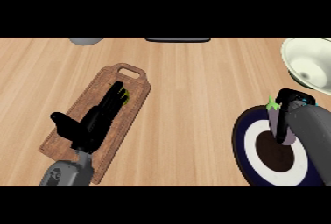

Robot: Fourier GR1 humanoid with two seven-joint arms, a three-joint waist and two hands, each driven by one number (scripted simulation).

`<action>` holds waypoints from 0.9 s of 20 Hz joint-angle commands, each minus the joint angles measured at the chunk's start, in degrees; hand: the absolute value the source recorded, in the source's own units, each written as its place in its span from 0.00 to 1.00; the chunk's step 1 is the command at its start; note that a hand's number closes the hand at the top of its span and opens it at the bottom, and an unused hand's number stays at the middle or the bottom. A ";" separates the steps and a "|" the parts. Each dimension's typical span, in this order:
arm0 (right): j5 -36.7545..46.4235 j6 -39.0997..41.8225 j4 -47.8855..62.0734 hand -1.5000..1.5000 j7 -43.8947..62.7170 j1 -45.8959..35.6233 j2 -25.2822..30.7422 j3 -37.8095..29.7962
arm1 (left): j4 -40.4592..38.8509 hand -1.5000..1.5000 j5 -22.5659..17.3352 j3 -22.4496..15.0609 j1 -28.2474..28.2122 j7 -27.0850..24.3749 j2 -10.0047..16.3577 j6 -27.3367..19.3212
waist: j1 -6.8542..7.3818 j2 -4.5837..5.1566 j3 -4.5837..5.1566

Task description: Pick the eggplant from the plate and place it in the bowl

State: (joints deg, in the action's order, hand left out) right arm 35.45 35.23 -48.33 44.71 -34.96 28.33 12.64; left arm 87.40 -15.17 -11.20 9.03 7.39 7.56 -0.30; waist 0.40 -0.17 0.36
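My right hand (pixel 294 97) has its fingers curled round the eggplant (pixel 276 120) over the plate (pixel 242 140), so the carry to the bowl (pixel 310 61) remains, I judge; my left hand (pixel 97 120) lies straight-fingered.

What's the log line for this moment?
right hand curled round eggplant | eggplant over plate | bowl without eggplant | left hand open over cutting board
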 commanded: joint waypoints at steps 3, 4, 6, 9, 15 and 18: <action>4.22 -0.10 3.08 1.00 -2.07 -1.43 -2.43 -0.82 | 4.54 0.50 0.65 0.64 -3.45 1.05 0.16 1.44 | 0.11 0.23 -0.37; 5.00 -0.24 1.54 1.00 -1.98 -0.99 -2.74 -0.20 | 0.22 0.50 2.33 0.32 -2.44 -1.22 -0.74 1.35 | -0.07 0.24 -0.36; 4.96 -3.05 -8.06 1.00 -16.03 4.39 0.04 5.47 | 1.76 0.50 0.29 1.13 -1.29 1.25 0.59 1.39 | -0.84 -0.01 -0.41; 5.04 -6.40 -17.40 1.00 -31.94 7.35 3.17 9.71 | 1.68 0.50 -0.22 2.44 -3.53 0.31 1.19 1.05 | -2.34 -0.79 -0.56; 8.48 -22.14 -27.52 1.00 -49.68 17.61 13.97 9.03 | 1.88 0.50 0.16 2.76 -1.44 1.79 0.92 0.21 | -2.84 -0.24 -0.47; 6.59 -28.18 -32.35 1.00 -52.84 24.54 19.22 2.89 | 2.40 0.50 0.80 1.54 -4.50 -0.19 0.66 1.22 | -2.91 -0.31 -0.39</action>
State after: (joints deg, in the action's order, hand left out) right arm 42.58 15.12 -75.84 -0.82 -17.41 41.73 19.78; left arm 90.02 -14.86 -9.17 5.41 8.06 8.29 0.32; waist -2.40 -0.74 0.10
